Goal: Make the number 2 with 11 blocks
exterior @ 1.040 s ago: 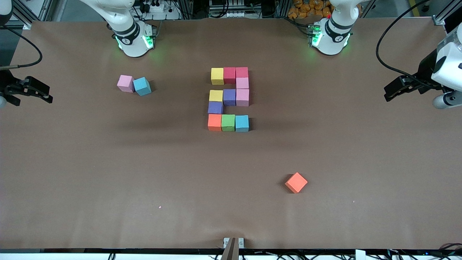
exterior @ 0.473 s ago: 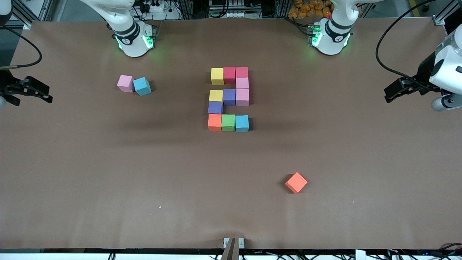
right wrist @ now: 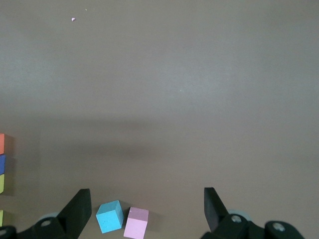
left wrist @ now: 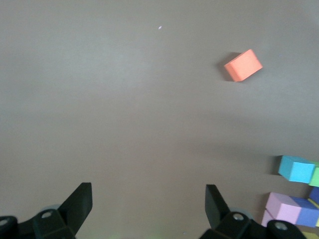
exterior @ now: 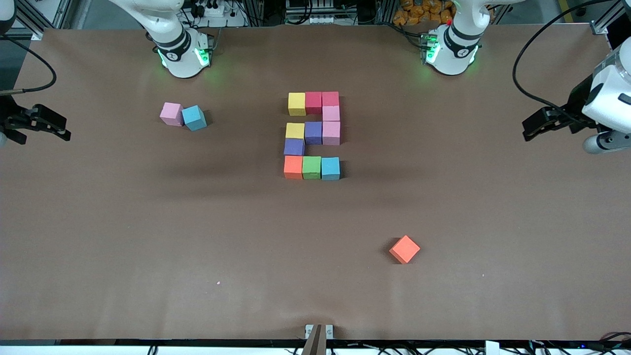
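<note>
The number 2 [exterior: 312,134] lies on the table's middle as a blocky digit of touching blocks. From its robot-side row toward the front camera these are yellow, red, pink, purple, orange, green and light blue. Loose blocks lie apart from it: a pink block [exterior: 171,114] touching a light blue block [exterior: 194,118] toward the right arm's end, and an orange block [exterior: 404,249] nearer the camera. My left gripper [exterior: 527,129] [left wrist: 148,194] hangs open and empty over bare table at the left arm's end. My right gripper [exterior: 66,129] [right wrist: 146,195] is open and empty at the right arm's end.
The brown table cover [exterior: 197,236] spreads wide around the digit. The left wrist view shows the loose orange block [left wrist: 242,65] and the digit's light blue corner [left wrist: 296,169]. The right wrist view shows the loose light blue block [right wrist: 109,216] and pink block [right wrist: 136,222].
The left arm's hand has barely moved. The right arm and all blocks stay where they were.
</note>
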Robot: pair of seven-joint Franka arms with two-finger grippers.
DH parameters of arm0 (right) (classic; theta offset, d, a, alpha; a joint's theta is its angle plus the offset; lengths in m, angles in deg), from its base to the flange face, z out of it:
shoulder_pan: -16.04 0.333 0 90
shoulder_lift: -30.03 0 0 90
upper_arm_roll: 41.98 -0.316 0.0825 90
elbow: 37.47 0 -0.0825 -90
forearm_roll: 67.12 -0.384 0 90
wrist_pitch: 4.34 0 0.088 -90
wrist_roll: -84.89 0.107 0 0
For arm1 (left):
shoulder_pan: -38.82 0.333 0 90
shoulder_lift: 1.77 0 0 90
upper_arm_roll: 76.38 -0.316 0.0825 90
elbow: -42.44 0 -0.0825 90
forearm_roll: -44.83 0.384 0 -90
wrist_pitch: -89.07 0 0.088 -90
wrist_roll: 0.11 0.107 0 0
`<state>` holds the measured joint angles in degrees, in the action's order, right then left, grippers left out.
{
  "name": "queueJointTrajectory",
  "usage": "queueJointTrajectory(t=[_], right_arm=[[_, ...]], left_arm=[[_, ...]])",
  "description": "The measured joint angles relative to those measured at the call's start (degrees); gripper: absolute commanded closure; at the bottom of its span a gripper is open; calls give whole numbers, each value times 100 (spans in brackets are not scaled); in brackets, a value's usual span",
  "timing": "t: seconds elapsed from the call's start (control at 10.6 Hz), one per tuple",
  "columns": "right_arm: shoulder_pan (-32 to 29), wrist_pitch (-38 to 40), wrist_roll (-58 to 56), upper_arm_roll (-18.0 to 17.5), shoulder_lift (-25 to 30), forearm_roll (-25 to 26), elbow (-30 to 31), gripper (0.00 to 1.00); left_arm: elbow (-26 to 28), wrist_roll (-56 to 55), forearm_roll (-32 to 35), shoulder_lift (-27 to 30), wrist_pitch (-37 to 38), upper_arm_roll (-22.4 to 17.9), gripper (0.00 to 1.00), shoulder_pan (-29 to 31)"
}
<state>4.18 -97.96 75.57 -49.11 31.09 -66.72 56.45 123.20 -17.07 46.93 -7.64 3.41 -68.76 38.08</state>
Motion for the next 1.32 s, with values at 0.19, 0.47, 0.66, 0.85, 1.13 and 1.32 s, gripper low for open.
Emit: queueJointTrajectory(t=[0.19, 0.47, 0.66, 0.85, 1.13, 1.32], right_arm=[[0, 0, 2, 0, 0, 0, -3, 0], [0, 0, 3, -1, 0, 0, -19, 0], [0, 0, 3, -6, 0, 0, -27, 0], [0, 2, 3, -14, 0, 0, -27, 0], [0, 2, 3, -14, 0, 1, -27, 0], [0, 2, 3, -13, 0, 1, -27, 0]], left_arm=[[112, 5, -38, 6, -61, 20, 0, -14], [637, 16, -39, 210, -193, 127, 0, -31], [795, 272, -39, 357, -247, 122, 0, -37], [779, 509, -39, 422, -287, 80, 0, -21], [707, 560, -39, 437, -307, 55, 0, -11], [632, 566, -39, 438, -307, 55, 0, -11]])
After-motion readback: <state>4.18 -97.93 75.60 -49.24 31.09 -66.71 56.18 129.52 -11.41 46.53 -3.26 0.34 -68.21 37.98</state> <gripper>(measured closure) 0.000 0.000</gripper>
